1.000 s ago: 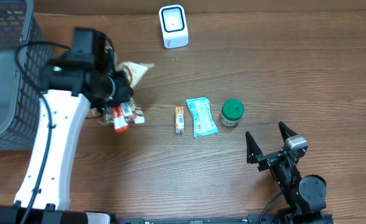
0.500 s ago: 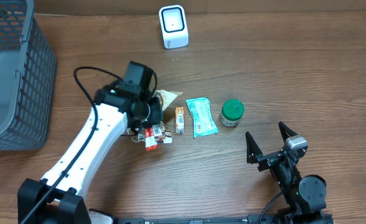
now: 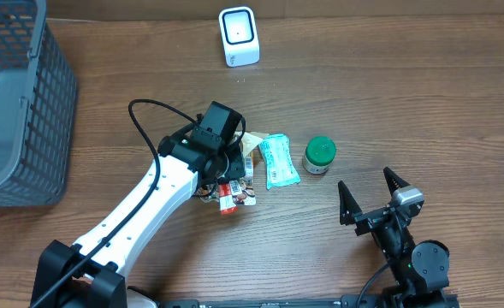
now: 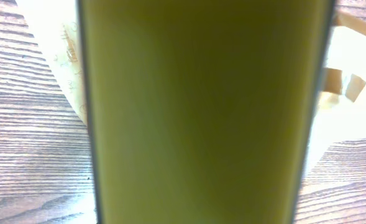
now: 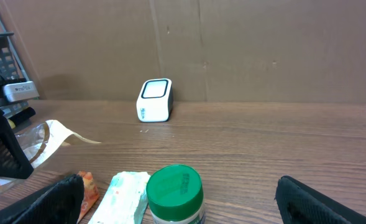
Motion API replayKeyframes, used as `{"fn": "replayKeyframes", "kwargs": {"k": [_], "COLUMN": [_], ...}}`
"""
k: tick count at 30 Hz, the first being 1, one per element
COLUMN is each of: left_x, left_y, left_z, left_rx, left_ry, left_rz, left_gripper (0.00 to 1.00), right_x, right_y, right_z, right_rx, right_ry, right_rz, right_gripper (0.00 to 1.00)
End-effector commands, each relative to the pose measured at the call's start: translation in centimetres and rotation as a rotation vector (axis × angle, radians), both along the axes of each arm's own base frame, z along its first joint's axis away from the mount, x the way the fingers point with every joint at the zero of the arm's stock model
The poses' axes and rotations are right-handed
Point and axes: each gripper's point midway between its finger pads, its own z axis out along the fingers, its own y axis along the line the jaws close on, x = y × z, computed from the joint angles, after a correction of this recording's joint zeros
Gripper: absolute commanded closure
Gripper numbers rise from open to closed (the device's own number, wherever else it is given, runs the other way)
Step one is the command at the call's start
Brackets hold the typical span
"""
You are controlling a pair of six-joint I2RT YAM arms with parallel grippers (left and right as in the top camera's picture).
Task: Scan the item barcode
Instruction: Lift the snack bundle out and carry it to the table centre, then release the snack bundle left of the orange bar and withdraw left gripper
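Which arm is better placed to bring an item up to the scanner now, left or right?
Left. The left gripper is shut on the snack packet mid-table and need only carry it to the scanner. The right gripper stands open and empty near the table's front edge.

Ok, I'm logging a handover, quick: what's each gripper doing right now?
Left gripper: closed on the cream plastic packet.
Right gripper: open, holding nothing.

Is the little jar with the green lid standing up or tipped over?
Standing up. The right wrist view shows the jar upright, its green lid on top.
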Motion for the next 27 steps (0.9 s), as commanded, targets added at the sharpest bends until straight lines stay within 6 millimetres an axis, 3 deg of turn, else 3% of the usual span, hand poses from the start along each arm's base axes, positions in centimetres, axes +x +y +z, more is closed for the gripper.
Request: {"fn": "replayKeyframes", "kwargs": {"k": [1,5,12,21,27], "left_x": [0.1,0.3,1.6,2.8,2.7], "left_y": [0.3,0.8,4.8,7.8,8.0], "left_z": [0.1,-0.2,-1.3,-1.5,-4.7], "left_rx": [0.009,0.036,0.257,0.269,0.320], "left_ry": [-0.010,-0.017,-0.072,-0.062,0.015], "left_rz": [0.033,0.042,0.112,0.189,0.149], "left_gripper": [0.96,0.96,0.96,0.96,0.96], "right_x": [0.0,0.0,0.0,0.0,0.0], "right_y": [-0.1,-0.1,-0.1,-0.1,-0.1], "right_z": [-0.2,-0.2,-0.2,-0.2,-0.2], "right_rx": [0.004,0.004,0.004,0.004,0.004], "right_ry": [-0.001,-0.001,-0.001,-0.001,-0.001], "right_rz": [-0.003,-0.003,-0.003,-0.003,-0.003], "right_gripper": [0.00,0.00,0.00,0.00,0.00]}}
